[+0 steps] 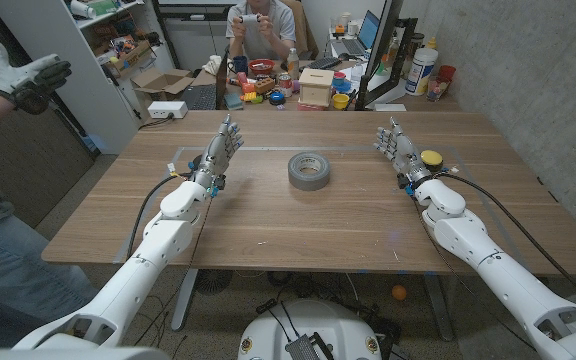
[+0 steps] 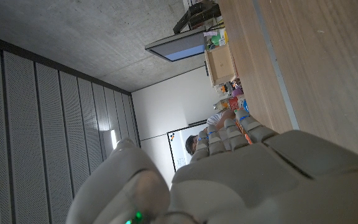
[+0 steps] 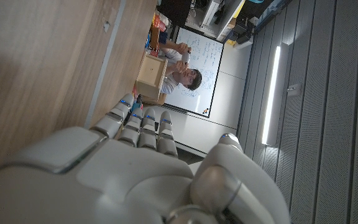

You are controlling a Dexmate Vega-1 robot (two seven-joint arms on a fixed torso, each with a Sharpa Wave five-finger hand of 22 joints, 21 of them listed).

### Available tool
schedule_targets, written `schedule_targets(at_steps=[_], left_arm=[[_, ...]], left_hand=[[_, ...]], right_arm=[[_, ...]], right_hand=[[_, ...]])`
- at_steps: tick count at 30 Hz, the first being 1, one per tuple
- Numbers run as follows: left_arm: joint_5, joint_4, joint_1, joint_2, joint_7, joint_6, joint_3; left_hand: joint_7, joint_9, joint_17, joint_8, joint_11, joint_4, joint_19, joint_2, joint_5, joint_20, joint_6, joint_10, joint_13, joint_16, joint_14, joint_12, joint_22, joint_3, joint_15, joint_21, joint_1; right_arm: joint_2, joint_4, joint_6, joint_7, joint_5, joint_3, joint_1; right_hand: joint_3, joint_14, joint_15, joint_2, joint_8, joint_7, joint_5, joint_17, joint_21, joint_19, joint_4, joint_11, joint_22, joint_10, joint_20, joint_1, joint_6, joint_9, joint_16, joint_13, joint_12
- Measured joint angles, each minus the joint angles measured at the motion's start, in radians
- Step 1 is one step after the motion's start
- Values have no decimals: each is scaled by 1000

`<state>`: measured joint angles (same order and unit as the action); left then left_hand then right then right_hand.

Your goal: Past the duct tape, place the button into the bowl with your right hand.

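With its fingers spread and holding nothing, the right hand point(image 1: 396, 146) stands just beside the small round yellow button point(image 1: 431, 158) on the wooden worktop point(image 1: 268, 220), so I think it should pinch the button gently, then pass beyond the grey duct tape roll point(image 1: 308, 170).

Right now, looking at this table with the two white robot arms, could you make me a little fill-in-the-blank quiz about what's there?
1. The grey roll of duct tape lies on the wooden table between the two ____.
2. The round yellow button sits beside the robot's ____ hand.
3. The left hand holds ____.
4. The colour of the button is ____.

Missing words: hands; right; nothing; yellow
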<state>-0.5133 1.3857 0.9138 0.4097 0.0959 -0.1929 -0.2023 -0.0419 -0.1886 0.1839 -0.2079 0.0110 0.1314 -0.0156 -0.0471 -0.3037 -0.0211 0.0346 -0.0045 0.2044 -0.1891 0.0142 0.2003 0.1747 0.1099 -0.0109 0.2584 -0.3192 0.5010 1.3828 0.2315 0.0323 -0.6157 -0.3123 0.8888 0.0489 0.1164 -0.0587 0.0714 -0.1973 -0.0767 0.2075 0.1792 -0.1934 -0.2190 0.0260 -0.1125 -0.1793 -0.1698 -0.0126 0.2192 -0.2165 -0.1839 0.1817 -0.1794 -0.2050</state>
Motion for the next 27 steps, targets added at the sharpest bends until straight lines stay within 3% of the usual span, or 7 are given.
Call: schedule_targets(at_steps=[23, 27], left_arm=[[34, 10, 15, -38, 21, 24, 49], [41, 12, 18, -43, 24, 28, 53]], left_hand=[[-1, 0, 0, 0, 5, -3, 4, 0, -7, 4, -6, 5, -5, 0, 0, 0, 0, -5, 0, -7, 0], [-1, 0, 0, 0, 5, -3, 4, 0, -7, 4, -6, 5, -5, 0, 0, 0, 0, -5, 0, -7, 0]], right_arm=[[35, 31, -21, 9, 39, 8, -7], [61, 53, -25, 5, 48, 17, -7]], right_hand=[[8, 0, 0, 8, 0, 5, 0, 0, 0, 11, 8, 0, 0, 0, 11, 8, -5, 0, 0, 0, 0], [11, 0, 0, 8, 0, 5, 0, 0, 0, 11, 11, 0, 0, 0, 11, 19, -5, 0, 0, 0, 0]])
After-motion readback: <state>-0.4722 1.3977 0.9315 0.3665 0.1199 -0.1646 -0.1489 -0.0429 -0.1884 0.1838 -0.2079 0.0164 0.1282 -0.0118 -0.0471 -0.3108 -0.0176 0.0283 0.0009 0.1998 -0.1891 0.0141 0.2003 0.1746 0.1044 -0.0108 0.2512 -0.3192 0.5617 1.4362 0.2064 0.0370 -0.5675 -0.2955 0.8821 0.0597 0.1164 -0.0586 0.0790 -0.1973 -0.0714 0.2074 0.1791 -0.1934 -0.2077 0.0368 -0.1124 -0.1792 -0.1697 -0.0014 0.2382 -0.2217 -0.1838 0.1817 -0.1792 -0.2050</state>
